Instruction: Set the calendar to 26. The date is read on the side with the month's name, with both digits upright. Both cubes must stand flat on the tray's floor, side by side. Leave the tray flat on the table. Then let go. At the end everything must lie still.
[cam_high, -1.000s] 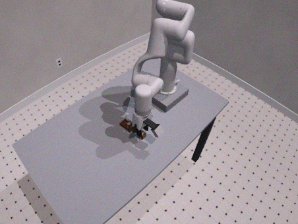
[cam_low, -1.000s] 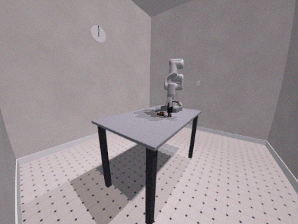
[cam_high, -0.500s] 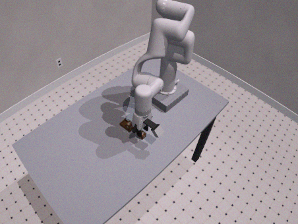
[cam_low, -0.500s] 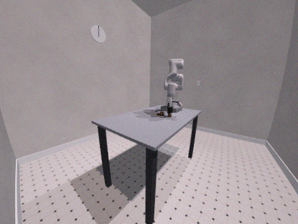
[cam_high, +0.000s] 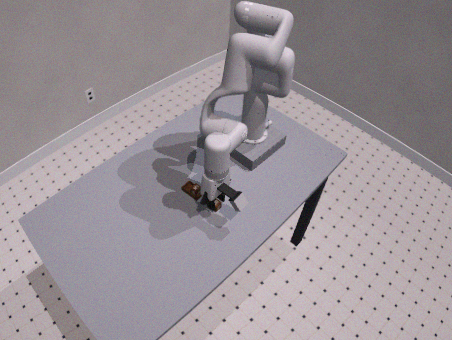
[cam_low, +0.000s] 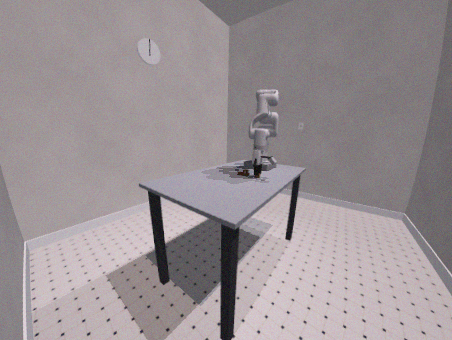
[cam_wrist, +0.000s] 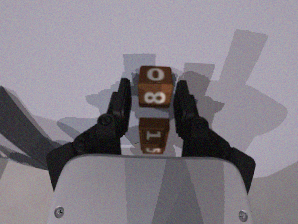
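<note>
My gripper (cam_wrist: 153, 90) (cam_high: 214, 202) (cam_low: 257, 174) points down, low over the grey table (cam_high: 125, 250) (cam_low: 215, 192). Its fingers are half open. They stand on either side of a brown wooden cube (cam_wrist: 155, 87) (cam_high: 216, 204) that shows a white 0 and an 8, and a thin gap shows beside the left finger. A second brown cube (cam_wrist: 154, 136) with a 1 and a 5 shows closer to my palm, between the fingers and partly hidden by the gripper body. Another brown wooden piece (cam_high: 190, 188) (cam_low: 243, 173) lies on the table just left of the gripper. It is too small to tell whether it is the tray.
The arm's grey base plate (cam_high: 265, 147) stands behind the gripper toward the back right edge of the table. The arm's shadows fall on the table around the cubes. A tiled floor surrounds the table.
</note>
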